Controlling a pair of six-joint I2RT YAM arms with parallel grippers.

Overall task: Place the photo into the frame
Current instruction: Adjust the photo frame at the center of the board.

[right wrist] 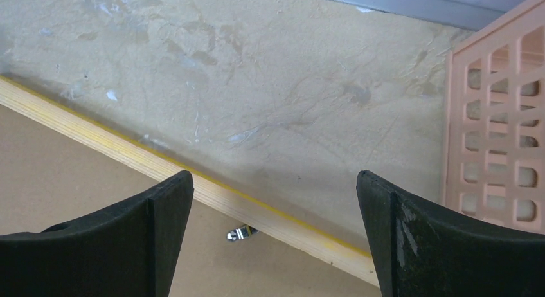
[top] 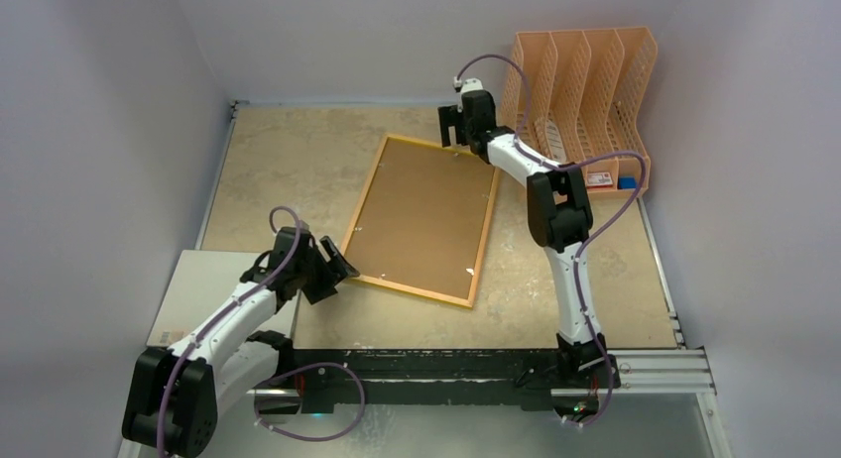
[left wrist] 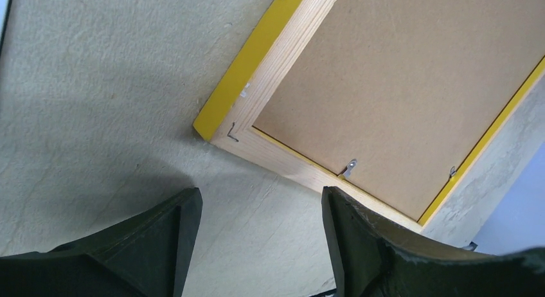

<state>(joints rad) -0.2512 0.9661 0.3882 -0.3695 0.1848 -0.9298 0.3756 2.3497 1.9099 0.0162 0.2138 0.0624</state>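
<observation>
- The frame (top: pixel 366 202) lies face down at a slant in the middle of the table (top: pixel 298 161), a thin rectangle with pale grained wood on the back and bright yellow outer edges.
- A flat, matt brown backing board (top: pixel 421 215) fills it, with small metal clips (left wrist: pixel 349 168) at the inner rim.
- The left gripper (left wrist: pixel 260 197) is just beside the frame's near left corner, its dark fingers spread apart and holding nothing.
- The right gripper (right wrist: pixel 275 181) is over the far edge, its fingers also wide apart and empty.
- The tabletop is beige and mottled, like stone.
- A peach plastic file rack (top: pixel 585 81) with latticed walls stands far right.
- A smooth grey-white panel (top: pixel 213 289) lies near left.
</observation>
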